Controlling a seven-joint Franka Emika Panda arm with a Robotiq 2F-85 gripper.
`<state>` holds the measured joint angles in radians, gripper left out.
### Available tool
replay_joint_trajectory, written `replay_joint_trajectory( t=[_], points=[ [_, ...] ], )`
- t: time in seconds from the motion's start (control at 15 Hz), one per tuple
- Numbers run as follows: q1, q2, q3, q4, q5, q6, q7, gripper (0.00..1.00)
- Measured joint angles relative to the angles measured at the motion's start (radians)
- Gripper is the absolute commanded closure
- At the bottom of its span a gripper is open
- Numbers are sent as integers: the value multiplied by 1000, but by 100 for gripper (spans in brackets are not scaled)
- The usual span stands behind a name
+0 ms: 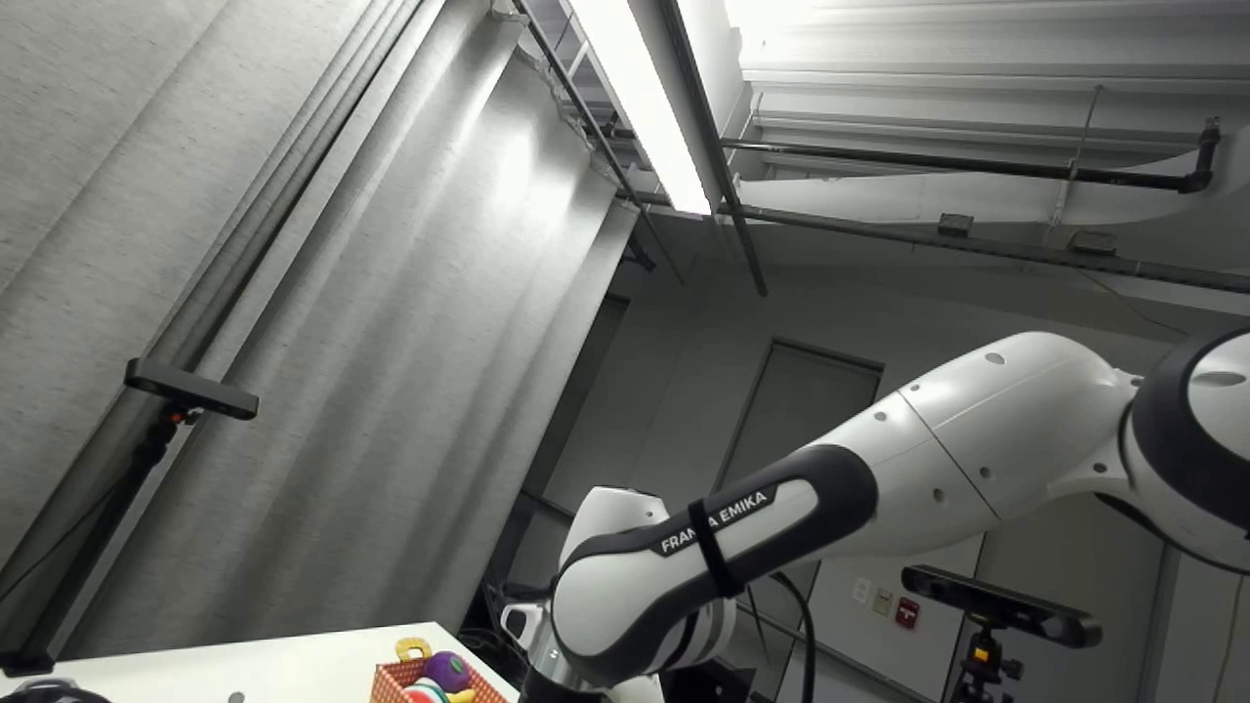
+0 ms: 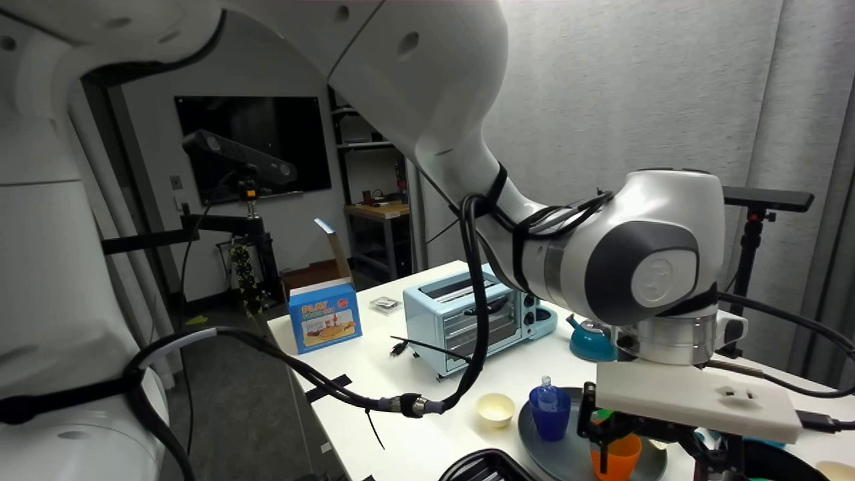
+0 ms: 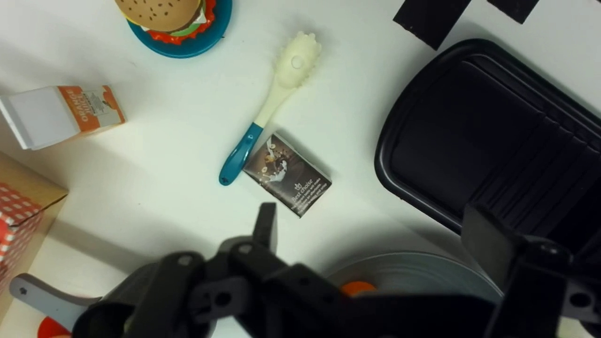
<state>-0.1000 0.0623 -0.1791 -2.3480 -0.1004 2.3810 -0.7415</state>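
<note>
My gripper (image 3: 375, 230) is open, its two dark fingers wide apart, with nothing seen between the tips. It hangs above the white table, over the edge of a dark grey plate (image 3: 422, 265). An orange cup (image 2: 621, 454) stands on this plate, partly behind a finger in an exterior view; only an orange bit (image 3: 358, 287) shows in the wrist view. A small brown carton (image 3: 288, 176) lies ahead of the left fingertip, touching the teal handle of a cream slotted spoon (image 3: 277, 96). A black ribbed tray (image 3: 450, 131) is beside and below the right finger.
A blue cup (image 2: 551, 414), cream bowl (image 2: 495, 409), teal kettle (image 2: 591, 342), light-blue toaster oven (image 2: 427, 334) and blue box (image 2: 326, 317) stand on the table. An orange juice carton (image 3: 70, 115), toy burger (image 3: 164, 14), checkered basket (image 3: 19, 220) and grey-handled pan (image 3: 51, 300) are left.
</note>
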Motion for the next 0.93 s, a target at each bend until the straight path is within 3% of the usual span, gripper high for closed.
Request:
replay_joint_trajectory(
  t=[0.93],
  points=[
    [-74, 187, 51, 42, 96, 142, -318, 0]
  ],
)
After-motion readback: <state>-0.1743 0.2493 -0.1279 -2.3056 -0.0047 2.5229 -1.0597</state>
